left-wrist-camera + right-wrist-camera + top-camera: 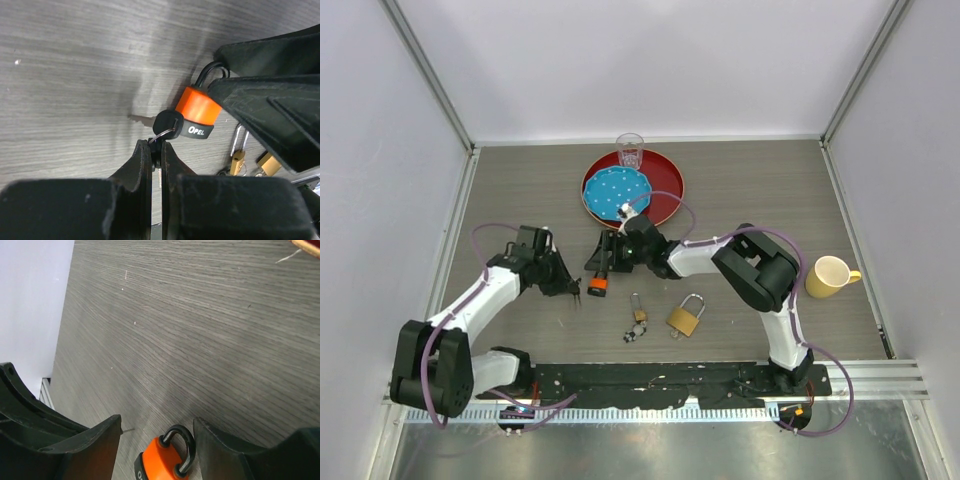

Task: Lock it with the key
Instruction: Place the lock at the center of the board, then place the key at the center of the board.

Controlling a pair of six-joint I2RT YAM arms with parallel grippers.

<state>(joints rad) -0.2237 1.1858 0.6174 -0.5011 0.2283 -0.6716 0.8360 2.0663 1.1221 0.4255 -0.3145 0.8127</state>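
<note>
L gripper (pixel 156 148): fingers together, clamped on key ring (pixel 164 135); thin silver strip visible btwn them.
Key (pixel 167 121): black head in the air left of orange padlock (pixel 199 106), gap btwn them; blade is not in the keyhole. Silver tip sticks out left of head.
R gripper (pixel 157 424): fingers apart, straddling the padlock at shackle (pixel 178 446) end; clear gap one side, contact on other side unclear.
Padlock loc: mid tabletop (pixel 750 185), btwn the two grippers, just on near side of red tray (pixel 662 180).
Other: brass padlock (pixel 685 318) + small brass padlock (pixel 638 316) w/ keys nearer arm bases, apart from both grippers; yellow mug (pixel 830 277) far right.
</note>
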